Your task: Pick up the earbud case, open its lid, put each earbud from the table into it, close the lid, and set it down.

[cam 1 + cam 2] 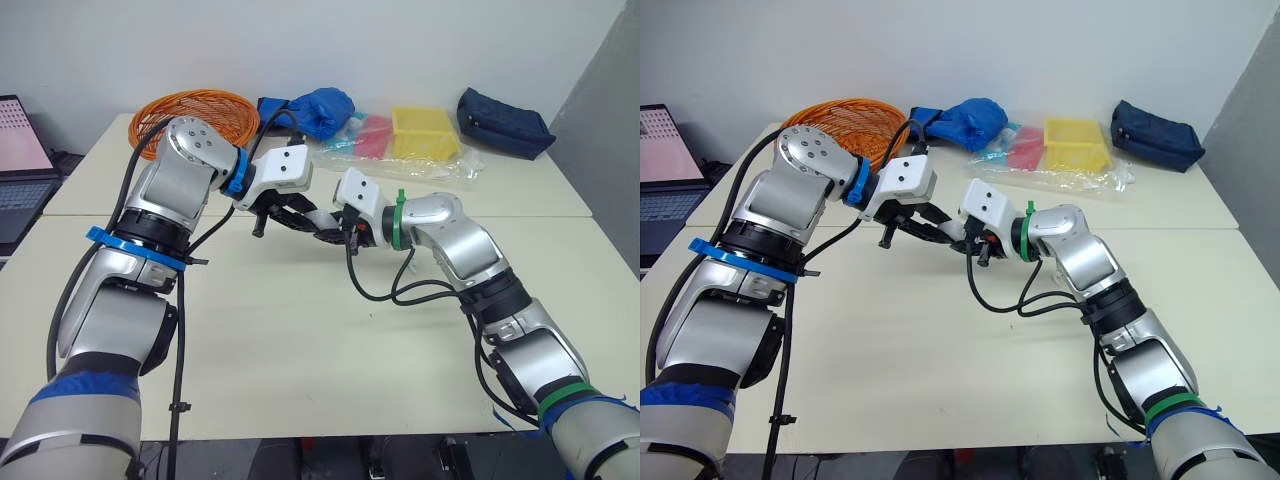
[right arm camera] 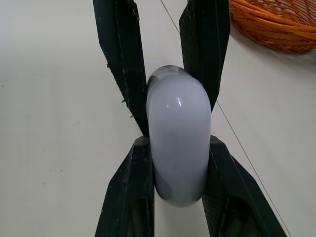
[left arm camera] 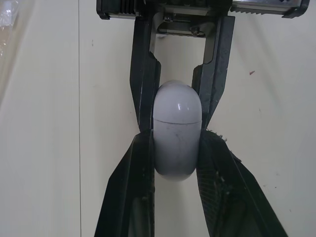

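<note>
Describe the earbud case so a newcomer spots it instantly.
Look above the middle of the cream table, where both arms meet. Pinched between the left gripper and right gripper is the earbud case: small, smooth, pale grey, rounded, with a thin lid seam, unlike the orange basket behind.

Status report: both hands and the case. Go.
Left hand shut on earbud case. Right hand shut on it too. Lid closed, case held over table.
</note>
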Controlling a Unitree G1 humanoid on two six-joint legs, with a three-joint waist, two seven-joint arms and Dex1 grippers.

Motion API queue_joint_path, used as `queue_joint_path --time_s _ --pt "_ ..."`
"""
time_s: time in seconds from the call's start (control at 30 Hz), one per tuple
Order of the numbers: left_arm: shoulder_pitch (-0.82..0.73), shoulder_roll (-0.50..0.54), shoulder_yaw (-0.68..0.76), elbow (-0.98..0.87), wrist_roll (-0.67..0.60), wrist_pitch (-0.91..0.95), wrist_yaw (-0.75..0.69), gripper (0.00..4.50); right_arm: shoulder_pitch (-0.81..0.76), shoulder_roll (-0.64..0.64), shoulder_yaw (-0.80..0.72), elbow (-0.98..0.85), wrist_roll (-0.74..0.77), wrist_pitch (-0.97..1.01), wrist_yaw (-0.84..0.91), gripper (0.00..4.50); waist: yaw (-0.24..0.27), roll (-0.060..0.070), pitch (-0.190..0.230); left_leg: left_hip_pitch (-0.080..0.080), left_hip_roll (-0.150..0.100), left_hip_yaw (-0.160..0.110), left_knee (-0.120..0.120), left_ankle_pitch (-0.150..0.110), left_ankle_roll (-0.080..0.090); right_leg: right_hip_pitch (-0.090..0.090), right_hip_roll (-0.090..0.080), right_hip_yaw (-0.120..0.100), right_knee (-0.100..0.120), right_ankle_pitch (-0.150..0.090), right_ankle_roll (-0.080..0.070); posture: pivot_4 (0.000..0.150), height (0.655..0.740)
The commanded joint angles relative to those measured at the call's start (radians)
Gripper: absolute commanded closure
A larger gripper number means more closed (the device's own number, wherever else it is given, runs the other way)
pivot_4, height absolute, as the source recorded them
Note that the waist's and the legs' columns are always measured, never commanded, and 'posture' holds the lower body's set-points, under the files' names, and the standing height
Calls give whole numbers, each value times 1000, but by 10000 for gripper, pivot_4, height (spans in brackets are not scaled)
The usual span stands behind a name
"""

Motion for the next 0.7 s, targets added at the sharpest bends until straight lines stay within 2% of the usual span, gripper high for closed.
queue_joint_path --time_s 0.03,0.27,0.43,0.6,0.63,0.7 --pt "-21 -3 28 -23 0 -2 4 37236 -31 12 -17 -23 4 -33 2 36789 0 0 0 0 0 0 0 0 0 0 0 0 0 0 0 1500 7400" --pt "3 5 24 -48 6 8 2 37236 -23 9 -21 -22 1 -39 6 36789 0 0 0 0 0 0 0 0 0 0 0 0 0 0 0 1500 7400" --pt "57 34 64 -94 -17 57 25 37236 -23 -16 -63 -52 53 -6 51 19433 0 0 0 0 0 0 0 0 0 0 0 0 0 0 0 1500 7400" --pt "138 45 134 -157 -63 108 74 37236 -12 -93 -107 -131 113 52 105 2161 1 0 0 0 0 -1 0 0 0 0 0 0 0 0 0 1500 7400" --pt "145 45 139 -166 -67 111 78 37236 -10 -100 -109 -139 119 58 107 481 1 0 0 0 0 -1 0 0 0 0 -1 0 0 0 0 1500 7400" --pt "221 25 234 -220 -142 184 162 37236 6 -155 -159 -209 170 122 135 481 1 0 0 0 0 -1 0 0 0 0 -1 -1 0 0 0 1500 7400"
